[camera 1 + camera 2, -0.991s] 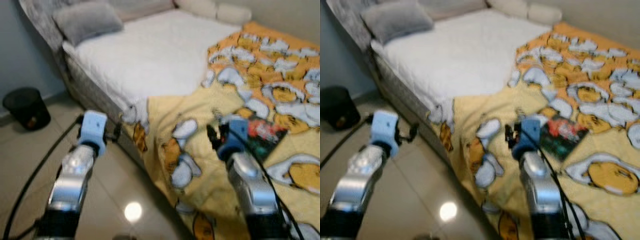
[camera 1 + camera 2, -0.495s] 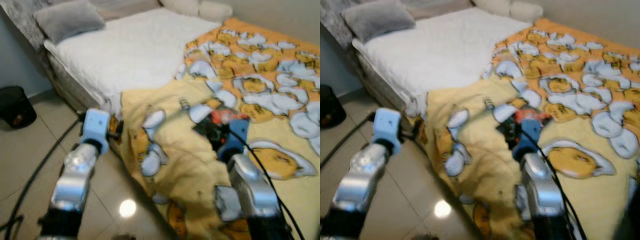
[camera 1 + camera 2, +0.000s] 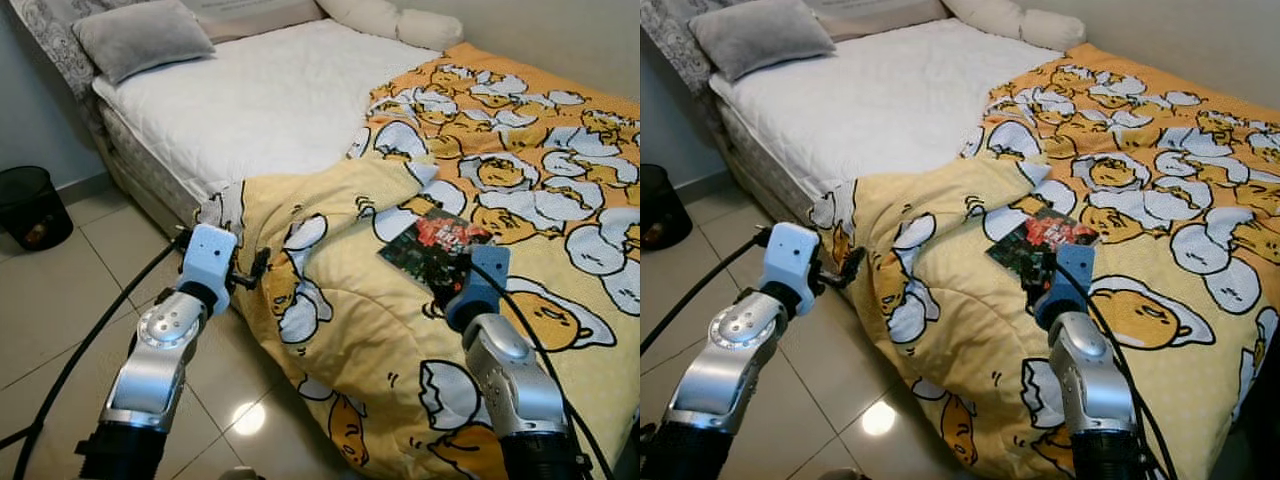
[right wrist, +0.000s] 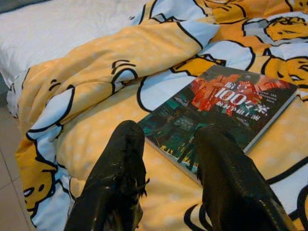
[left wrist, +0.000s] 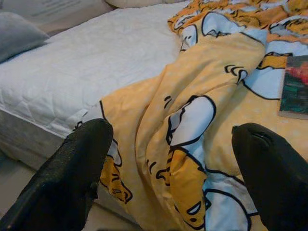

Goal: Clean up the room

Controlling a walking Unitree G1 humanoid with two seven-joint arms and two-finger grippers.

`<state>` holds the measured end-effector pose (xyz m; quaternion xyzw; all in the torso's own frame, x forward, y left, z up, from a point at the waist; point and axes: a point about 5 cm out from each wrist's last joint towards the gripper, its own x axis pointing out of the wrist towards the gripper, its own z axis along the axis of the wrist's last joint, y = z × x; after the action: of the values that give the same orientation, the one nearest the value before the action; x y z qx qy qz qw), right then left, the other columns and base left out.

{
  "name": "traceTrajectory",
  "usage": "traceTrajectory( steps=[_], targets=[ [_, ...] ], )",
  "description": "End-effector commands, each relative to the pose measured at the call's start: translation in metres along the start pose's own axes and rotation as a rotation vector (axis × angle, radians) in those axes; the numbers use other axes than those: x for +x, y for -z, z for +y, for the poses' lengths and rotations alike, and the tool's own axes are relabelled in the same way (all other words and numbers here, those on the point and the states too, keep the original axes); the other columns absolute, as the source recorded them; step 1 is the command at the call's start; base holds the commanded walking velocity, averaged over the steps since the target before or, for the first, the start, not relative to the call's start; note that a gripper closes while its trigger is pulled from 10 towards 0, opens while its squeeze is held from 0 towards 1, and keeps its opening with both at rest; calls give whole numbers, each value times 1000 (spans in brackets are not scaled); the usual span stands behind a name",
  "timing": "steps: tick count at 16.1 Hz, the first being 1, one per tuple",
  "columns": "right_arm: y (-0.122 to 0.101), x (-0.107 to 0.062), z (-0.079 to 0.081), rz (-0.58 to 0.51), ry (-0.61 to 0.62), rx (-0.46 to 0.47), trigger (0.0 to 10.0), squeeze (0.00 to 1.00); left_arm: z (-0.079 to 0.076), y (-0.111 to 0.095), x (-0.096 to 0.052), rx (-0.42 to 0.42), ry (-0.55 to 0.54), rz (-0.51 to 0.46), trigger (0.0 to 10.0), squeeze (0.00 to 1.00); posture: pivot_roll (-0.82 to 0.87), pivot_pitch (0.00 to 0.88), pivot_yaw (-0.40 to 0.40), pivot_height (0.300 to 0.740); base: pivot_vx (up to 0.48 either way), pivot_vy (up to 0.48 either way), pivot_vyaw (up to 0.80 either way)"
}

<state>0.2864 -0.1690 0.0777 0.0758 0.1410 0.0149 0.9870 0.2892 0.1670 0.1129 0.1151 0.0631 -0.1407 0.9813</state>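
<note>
A dark book [image 3: 436,240] with a red and green cover lies flat on the yellow duvet [image 3: 340,330] with egg-character prints, near the bed's edge. My right gripper [image 4: 171,132] hovers just above the book's [image 4: 226,106] near corner, open, with nothing between its fingers [image 4: 122,163]. The right arm [image 3: 1072,345] reaches over the duvet from the front. My left gripper [image 5: 171,132] is open wide and held in the air beside the bed, facing the duvet fold [image 5: 183,120] that hangs over the mattress side. It touches nothing.
A white mattress [image 3: 260,100] with a grey pillow [image 3: 145,35] lies beyond the duvet. A black waste bin [image 3: 25,205] stands on the tiled floor [image 3: 60,300] at the left. A black cable [image 3: 90,340] trails from the left arm.
The camera has swung and steadied, so the bed sits differently in view. The right gripper now stands at the book's near corner instead of beside it. The left arm has also moved, at about the same height.
</note>
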Motion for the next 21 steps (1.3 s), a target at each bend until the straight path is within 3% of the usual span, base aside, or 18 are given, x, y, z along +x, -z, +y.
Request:
traceTrajectory(
  steps=[1,6,12,14,15,17,21],
  targets=[
    [-2,-2,-6,-8,21,7,10000,0,-2,-5,0,-4,9,-18,10000,988,-8,0,-13,740,0,0,0],
    [-2,-6,1,-28,-15,23,10000,0,6,-2,-4,-52,-19,-19,10000,1000,-10,0,-9,740,54,0,0],
    [-1,-9,3,-26,-32,22,10000,0,5,0,-6,-69,-14,-12,10000,1000,-12,0,-5,740,353,0,-790],
    [-1,-8,5,-26,-42,-8,10000,0,6,0,-6,-50,-27,-10,10000,1000,-11,0,-5,740,334,0,0],
    [-1,-8,6,-25,-53,-8,10000,0,5,1,-6,-42,-32,-11,10000,992,-11,0,-5,740,0,0,0],
    [-1,-8,8,-23,-68,-8,10000,0,5,1,-6,-34,-36,-10,10000,863,-10,0,-4,740,0,0,0],
    [0,-8,8,-16,-81,-8,10000,0,3,0,-5,-29,-32,-7,10000,851,-10,0,-8,740,0,0,0]
  ],
)
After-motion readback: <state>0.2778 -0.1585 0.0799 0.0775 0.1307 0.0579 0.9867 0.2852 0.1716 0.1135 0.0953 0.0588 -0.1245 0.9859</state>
